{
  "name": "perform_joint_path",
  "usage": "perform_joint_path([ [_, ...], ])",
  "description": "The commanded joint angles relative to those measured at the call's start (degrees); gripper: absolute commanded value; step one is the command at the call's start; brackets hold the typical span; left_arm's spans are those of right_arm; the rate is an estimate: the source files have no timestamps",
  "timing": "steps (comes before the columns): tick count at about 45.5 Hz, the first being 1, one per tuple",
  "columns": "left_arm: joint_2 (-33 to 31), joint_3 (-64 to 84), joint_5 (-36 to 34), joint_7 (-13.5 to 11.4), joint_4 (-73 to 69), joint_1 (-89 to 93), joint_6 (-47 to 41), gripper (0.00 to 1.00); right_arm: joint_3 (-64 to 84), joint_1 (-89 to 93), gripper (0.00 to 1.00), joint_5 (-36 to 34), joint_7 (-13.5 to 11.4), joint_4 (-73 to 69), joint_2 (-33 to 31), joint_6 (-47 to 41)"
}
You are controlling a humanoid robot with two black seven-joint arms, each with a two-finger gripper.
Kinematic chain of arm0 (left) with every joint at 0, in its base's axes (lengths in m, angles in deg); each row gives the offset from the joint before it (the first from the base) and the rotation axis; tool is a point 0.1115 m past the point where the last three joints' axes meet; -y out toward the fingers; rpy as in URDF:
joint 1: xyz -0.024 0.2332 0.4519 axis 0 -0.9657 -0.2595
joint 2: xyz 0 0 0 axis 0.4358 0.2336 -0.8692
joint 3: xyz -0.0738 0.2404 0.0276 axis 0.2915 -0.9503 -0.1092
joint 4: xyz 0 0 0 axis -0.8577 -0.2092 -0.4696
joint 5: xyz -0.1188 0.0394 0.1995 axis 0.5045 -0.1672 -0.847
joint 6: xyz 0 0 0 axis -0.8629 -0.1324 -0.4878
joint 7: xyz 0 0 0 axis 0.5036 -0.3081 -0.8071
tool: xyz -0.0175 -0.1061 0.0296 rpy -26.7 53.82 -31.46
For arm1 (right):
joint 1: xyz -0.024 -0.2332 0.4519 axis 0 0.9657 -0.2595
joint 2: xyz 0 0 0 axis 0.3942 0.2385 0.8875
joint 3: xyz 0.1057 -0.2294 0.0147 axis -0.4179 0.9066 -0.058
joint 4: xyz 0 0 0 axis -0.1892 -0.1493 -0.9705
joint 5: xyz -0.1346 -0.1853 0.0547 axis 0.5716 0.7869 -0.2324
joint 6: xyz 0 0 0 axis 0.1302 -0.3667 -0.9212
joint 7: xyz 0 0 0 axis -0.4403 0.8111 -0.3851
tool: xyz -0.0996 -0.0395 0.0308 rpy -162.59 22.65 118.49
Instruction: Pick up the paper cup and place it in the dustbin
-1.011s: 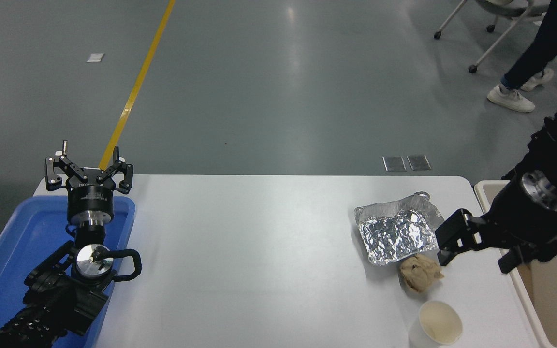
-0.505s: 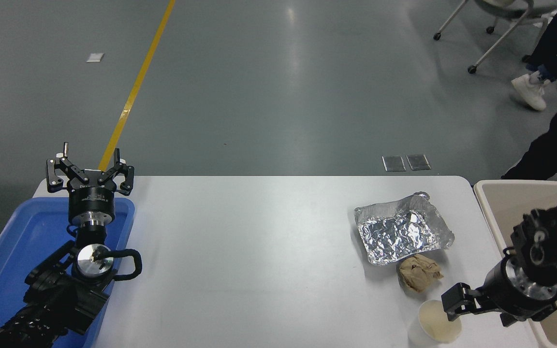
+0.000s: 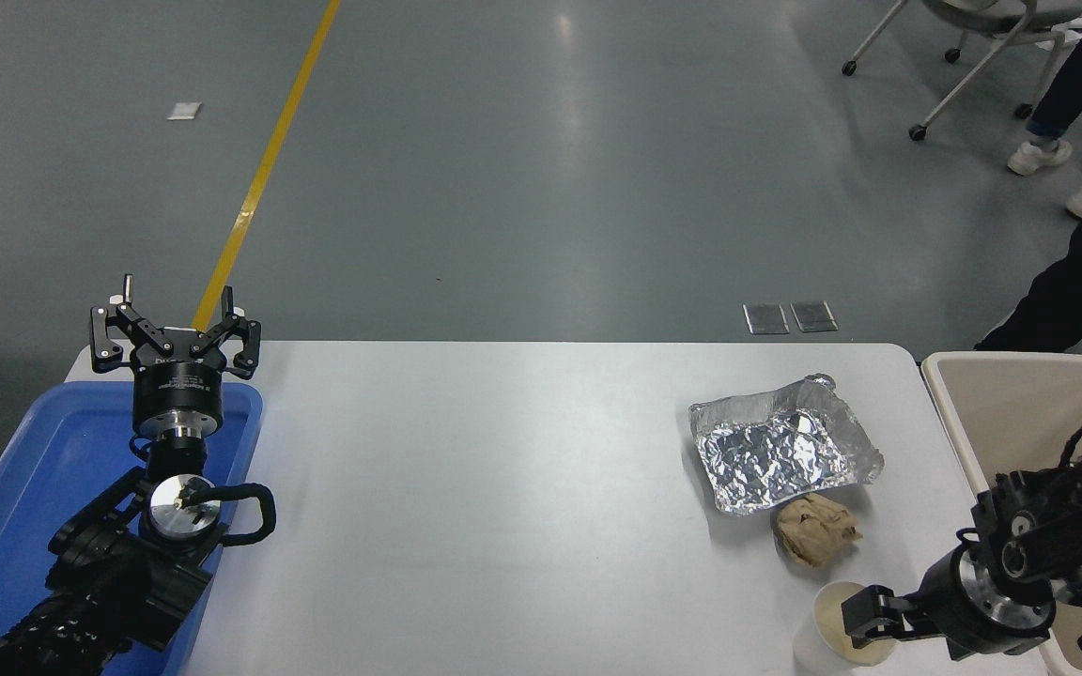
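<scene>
The paper cup (image 3: 829, 615), white with a cream inside, stands upright at the table's front right edge, partly cut off by the picture's bottom. My right gripper (image 3: 867, 622) comes in low from the right and sits over the cup's right rim, open, its black fingertips covering part of the mouth. The beige dustbin (image 3: 992, 376) stands just off the table's right end, behind my right arm. My left gripper (image 3: 175, 324) is open and empty, parked at the left.
A crinkled silver foil tray (image 3: 780, 455) and a crumpled brown paper wad (image 3: 815, 529) lie just behind the cup. A blue plastic tray (image 3: 24, 469) sits under the left arm. A person's legs (image 3: 1062, 291) and a wheeled chair (image 3: 964, 38) are at the far right.
My right arm has swung down and toward the camera, from beside the foil tray to the cup's right rim. The person at the top right has walked on. The left arm has not moved.
</scene>
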Motion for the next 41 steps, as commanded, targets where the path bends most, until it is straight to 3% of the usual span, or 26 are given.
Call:
perform_joint_path([
  [1,0.00,0.00,0.00,0.00,0.00,0.00,0.00,0.99,-0.18,2.07,0.00,-0.01,0.15,0.86,0.15,3.58],
  [20,0.00,0.00,0.00,0.00,0.00,0.09,0.00,0.99,5.96,-5.39,0.00,-1.85,0.59,-2.03,-0.99,2.44],
  [30,0.00,0.00,0.00,0.00,0.00,0.18,0.00,0.99,15.19,-20.85,0.00,-1.85,2.08,-6.96,-2.22,1.13],
  [41,0.00,0.00,0.00,0.00,0.00,0.09,0.00,0.99,26.71,-43.00,0.00,-1.77,5.24,-7.21,-2.22,-8.71],
])
